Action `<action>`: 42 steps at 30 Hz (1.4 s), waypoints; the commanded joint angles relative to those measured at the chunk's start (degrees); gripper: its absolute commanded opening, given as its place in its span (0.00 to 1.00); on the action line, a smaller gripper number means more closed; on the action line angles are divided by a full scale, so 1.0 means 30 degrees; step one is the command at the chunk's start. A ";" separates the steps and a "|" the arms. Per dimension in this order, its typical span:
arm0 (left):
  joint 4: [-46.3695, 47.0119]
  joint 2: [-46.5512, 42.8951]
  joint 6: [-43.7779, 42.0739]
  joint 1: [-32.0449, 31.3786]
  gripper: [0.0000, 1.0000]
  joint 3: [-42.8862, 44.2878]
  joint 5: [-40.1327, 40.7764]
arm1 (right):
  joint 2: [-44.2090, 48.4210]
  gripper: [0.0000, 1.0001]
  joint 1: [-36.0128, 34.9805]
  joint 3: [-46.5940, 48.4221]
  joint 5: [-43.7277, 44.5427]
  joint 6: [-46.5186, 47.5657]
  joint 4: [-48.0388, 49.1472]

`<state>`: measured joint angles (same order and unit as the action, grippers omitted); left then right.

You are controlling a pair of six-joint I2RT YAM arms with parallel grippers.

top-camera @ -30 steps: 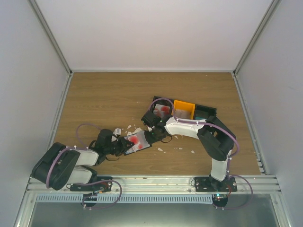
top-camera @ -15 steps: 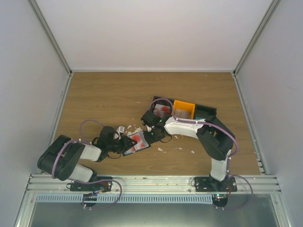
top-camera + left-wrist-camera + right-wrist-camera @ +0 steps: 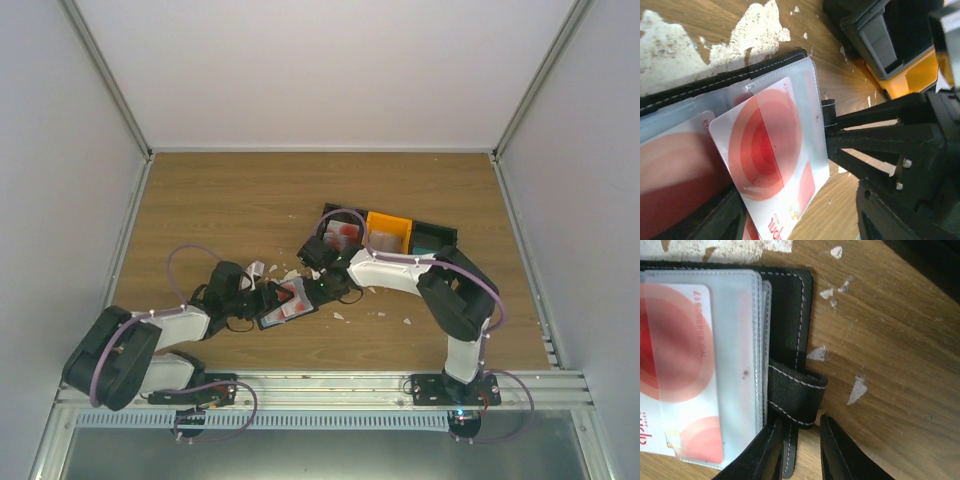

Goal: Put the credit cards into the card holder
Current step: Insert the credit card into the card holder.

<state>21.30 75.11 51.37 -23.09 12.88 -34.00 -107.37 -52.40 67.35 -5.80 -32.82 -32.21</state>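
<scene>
We are seeing card holder (image 3: 787,300) lying open on table (image 3: 250,200), red-and-white credit card (image 3: 770,150) sitting partly inside clear sleeve. Left gripper (image 3: 262,300) standing apart. Right gripper (image 3: 802,450) straddling clasp tab (image 3: 795,400); cannot tell whether clamping.

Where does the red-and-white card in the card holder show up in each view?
Top external: red-and-white card low, left of centre.
Left wrist: red-and-white card mid-frame, tilted.
Right wrist: red-and-white card at left edge, partly under a clear sleeve.
Shared landmark: black card holder, white stitching in both wrist views.
</scene>
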 commanded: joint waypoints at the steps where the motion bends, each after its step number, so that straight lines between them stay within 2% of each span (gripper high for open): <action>1: -0.4846 -0.1599 -0.0330 -0.0046 0.66 -0.0022 0.1916 | 0.0907 0.24 -0.0230 -0.0482 0.0527 -0.0664 -0.0253; 4: -0.6081 -0.2632 -0.0114 -0.0110 0.70 0.0035 0.2308 | 0.1382 0.27 -0.0243 -0.0749 0.0407 -0.0816 0.0266; 8: -0.7564 -0.3402 -0.0019 -0.0130 0.71 0.0160 0.2833 | 0.1713 0.30 -0.0228 -0.0873 0.0278 -0.0954 0.0586; 10: -0.7706 -0.3472 -0.0039 -0.0112 0.68 0.0151 0.3039 | 0.1733 0.30 -0.0228 -0.0931 0.0146 -0.0926 0.0726; 15: -0.7158 -0.2503 -0.0311 -0.0139 0.53 0.0504 0.2833 | 0.1445 0.30 -0.0228 -0.1026 -0.0399 -0.0838 0.1039; 18: -0.7156 -0.1780 -0.0536 -0.0153 0.51 0.0801 0.2824 | 0.1249 0.30 -0.0228 -0.1143 -0.0847 -0.0754 0.1345; 26: -0.5614 0.0231 -0.0775 -0.0324 0.46 0.1198 0.2135 | 0.0730 0.33 -0.0126 -0.1411 -0.1958 -0.0649 0.1937; 42: -0.1924 0.2363 -0.1134 -0.0678 0.45 0.1399 -0.1210 | 0.0742 0.33 0.0178 -0.1704 -0.3687 -0.0398 0.3119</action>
<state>16.49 80.05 49.25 -24.38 17.78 -35.97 -104.90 -51.70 62.87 -13.80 -34.63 -25.78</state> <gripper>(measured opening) 0.455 0.331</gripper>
